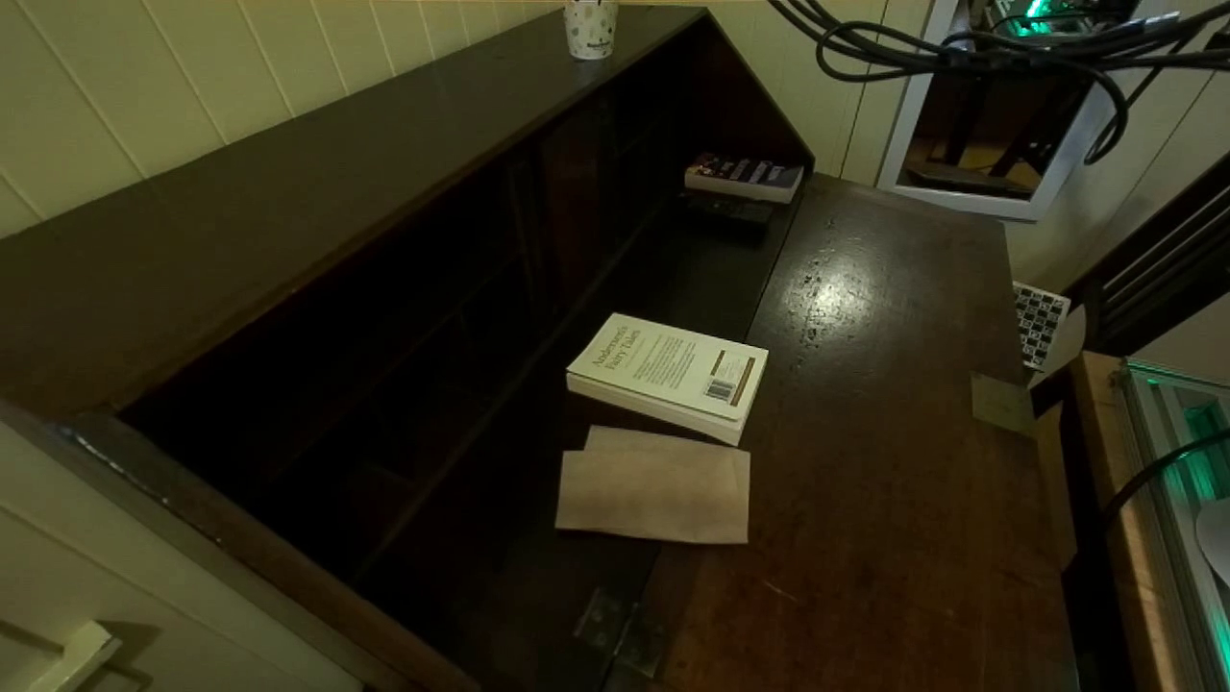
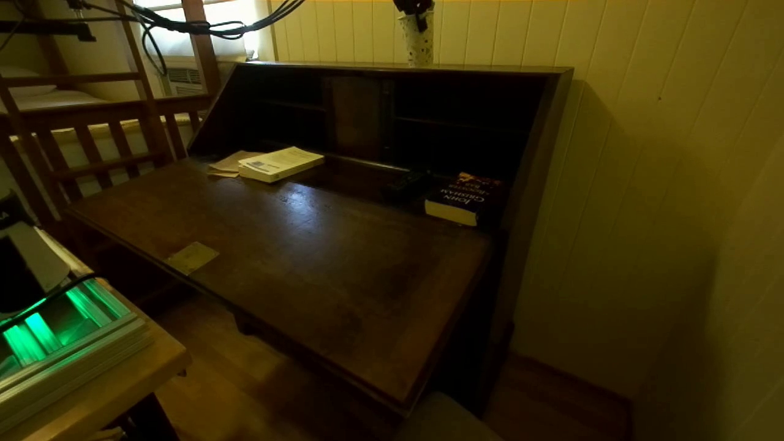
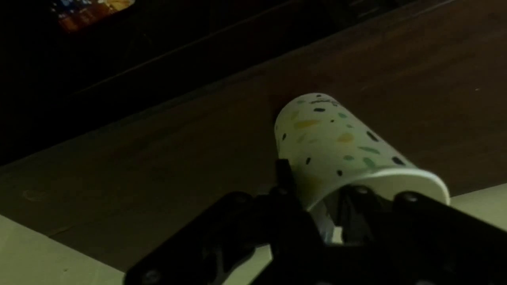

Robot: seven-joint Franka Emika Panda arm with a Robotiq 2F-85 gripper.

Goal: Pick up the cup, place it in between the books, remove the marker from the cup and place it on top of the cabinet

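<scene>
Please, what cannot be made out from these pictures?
In the wrist view, any marker inside the tapered white speckled paper cup: hidden by the cup's wall and the black two-fingered gripper.
Whether the gripper holds it: blurred there.
In both exterior views, shelf backs of the dark brown wooden cabinet: hidden by shadow.

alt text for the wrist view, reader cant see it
Speckled white cup, mouth nearest the camera, against the top of a dark cabinet, a black end effector straddling the cup's rim; whether it grips is unclear. Pale wall shows below.

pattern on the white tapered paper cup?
The cup: yellow, green and dark flecks, clearest in wrist view.
</scene>
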